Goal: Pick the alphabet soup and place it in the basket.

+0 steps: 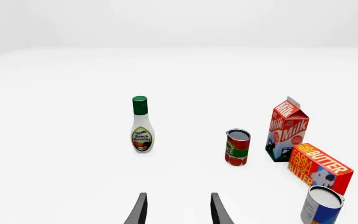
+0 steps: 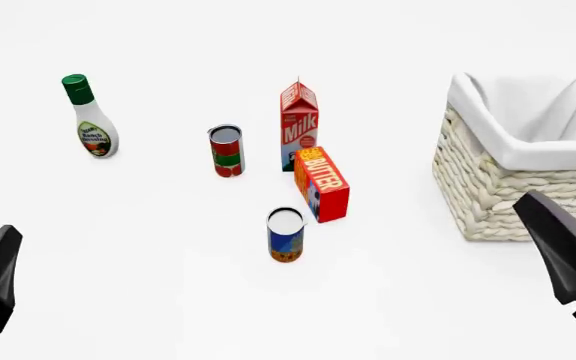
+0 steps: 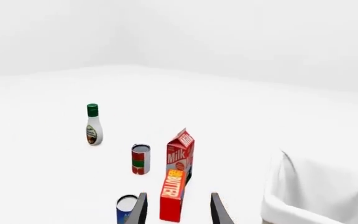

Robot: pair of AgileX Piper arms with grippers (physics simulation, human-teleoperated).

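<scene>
While both arms hang low at the near edge of the desk, the alphabet soup stands upright near centre, untouched, just near-left of the butter box. Left gripper: fingers spread apart, nothing between them; the can sits well to its right and slightly farther. Right gripper: also parted and empty; the can lies to its left. Basket at far right, well apart from the can. Milk carton, red-and-green can and ranch dressing bottle stand farther back.
</scene>
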